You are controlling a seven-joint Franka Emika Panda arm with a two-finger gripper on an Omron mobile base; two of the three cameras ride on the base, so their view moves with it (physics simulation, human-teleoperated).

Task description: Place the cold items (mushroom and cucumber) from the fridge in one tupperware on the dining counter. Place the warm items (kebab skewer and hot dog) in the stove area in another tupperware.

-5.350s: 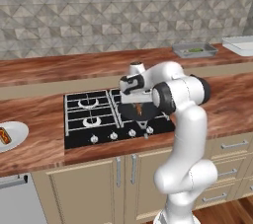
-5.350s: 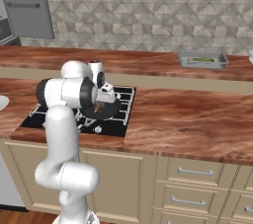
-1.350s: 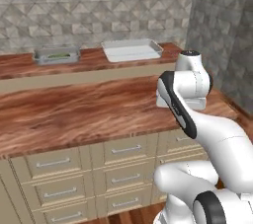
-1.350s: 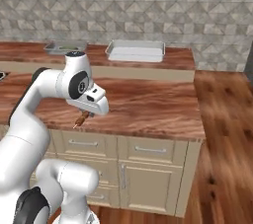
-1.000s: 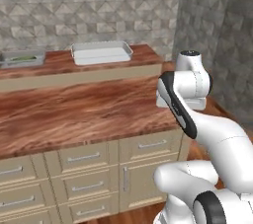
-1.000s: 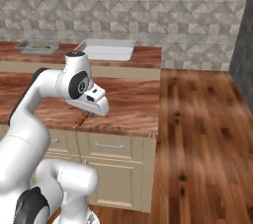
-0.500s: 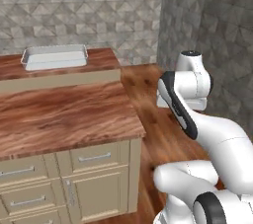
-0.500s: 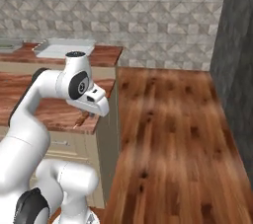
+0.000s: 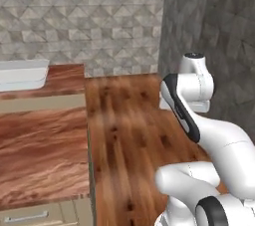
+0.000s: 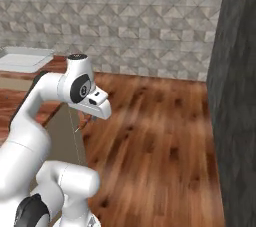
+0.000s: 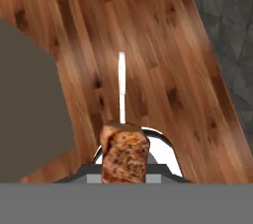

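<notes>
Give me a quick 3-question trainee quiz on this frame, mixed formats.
1. True or false: the gripper is shut on the kebab skewer.
2. Multiple choice: what lies directly beneath the skewer in the hand view? A) a stove burner B) the wood floor C) a fridge shelf
3. Fill in: in the left base view, the white tupperware sits on the ______.

Key: 1 true; 2 B; 3 counter
</notes>
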